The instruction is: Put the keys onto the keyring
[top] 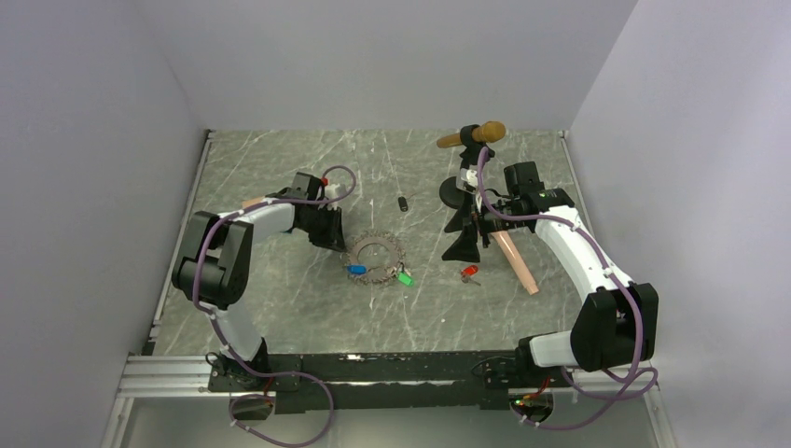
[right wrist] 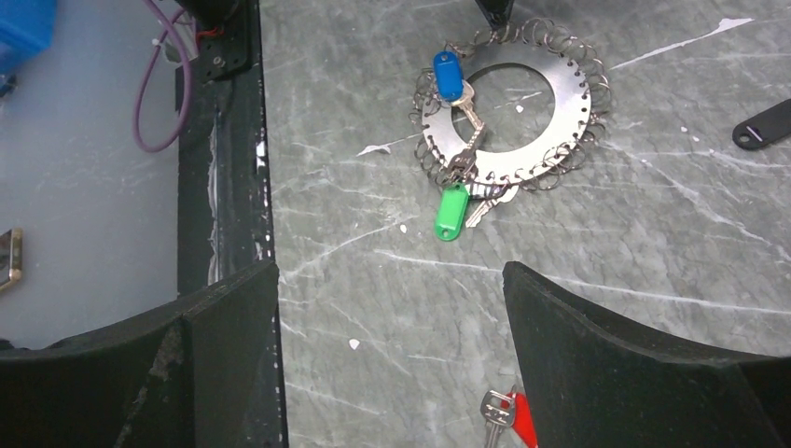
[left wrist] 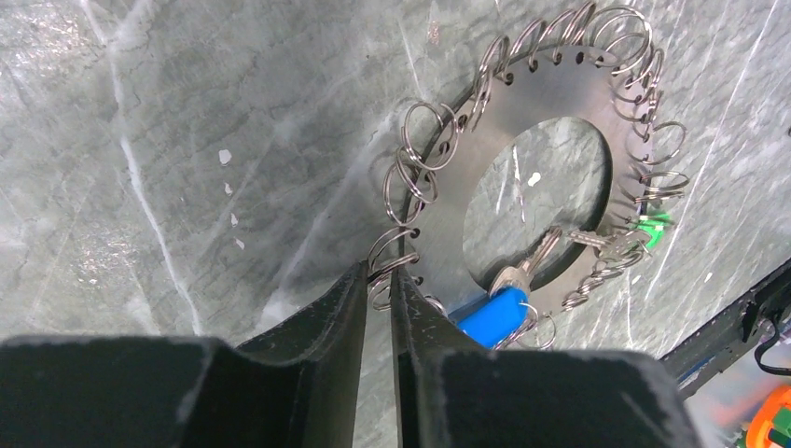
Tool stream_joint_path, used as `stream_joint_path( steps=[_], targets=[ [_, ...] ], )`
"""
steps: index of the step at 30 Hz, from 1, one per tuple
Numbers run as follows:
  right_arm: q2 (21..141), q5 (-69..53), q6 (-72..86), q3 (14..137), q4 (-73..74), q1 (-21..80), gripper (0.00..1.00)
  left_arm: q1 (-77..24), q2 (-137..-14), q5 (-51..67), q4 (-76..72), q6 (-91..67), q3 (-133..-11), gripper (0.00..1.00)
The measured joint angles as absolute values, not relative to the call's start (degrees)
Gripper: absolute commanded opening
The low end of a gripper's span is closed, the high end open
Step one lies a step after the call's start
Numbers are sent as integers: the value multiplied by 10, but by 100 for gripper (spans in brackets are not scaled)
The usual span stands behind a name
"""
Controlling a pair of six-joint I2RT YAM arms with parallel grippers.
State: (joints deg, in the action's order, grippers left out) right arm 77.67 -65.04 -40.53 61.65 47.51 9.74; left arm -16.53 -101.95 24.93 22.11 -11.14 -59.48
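The keyring (top: 392, 252) is a flat metal disc with a big hole, fringed with several small split rings. It lies mid-table. A blue-tagged key (left wrist: 492, 315) and a green-tagged key (right wrist: 451, 212) hang from its near rim. My left gripper (left wrist: 381, 268) is at the disc's left edge, its fingers pinched on one small split ring. A red-tagged key (right wrist: 508, 415) lies loose on the table well below my right gripper (right wrist: 390, 271). That gripper hovers open and holds nothing.
A black tag (right wrist: 763, 123) lies alone beyond the keyring. A microphone (top: 471, 137) sits in a black stand (top: 455, 191) at the back right, close to my right arm. A pink rod (top: 515, 261) lies right of the red key. The black rail (right wrist: 224, 187) borders the table's near edge.
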Motion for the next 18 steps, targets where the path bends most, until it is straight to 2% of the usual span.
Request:
stream_joint_path(
  steps=[4, 8, 10, 18],
  targets=[
    [777, -650, -406, 616, 475, 97, 95, -165, -1020, 249, 224, -110, -595, 19],
    [777, -650, -406, 616, 475, 97, 95, -165, -1020, 249, 225, -108, -595, 9],
    [777, -650, -408, 616, 475, 97, 95, -165, -1018, 250, 226, -106, -595, 0],
    [777, -650, -408, 616, 476, 97, 95, -166, -971, 247, 229, -102, -579, 0]
  ],
)
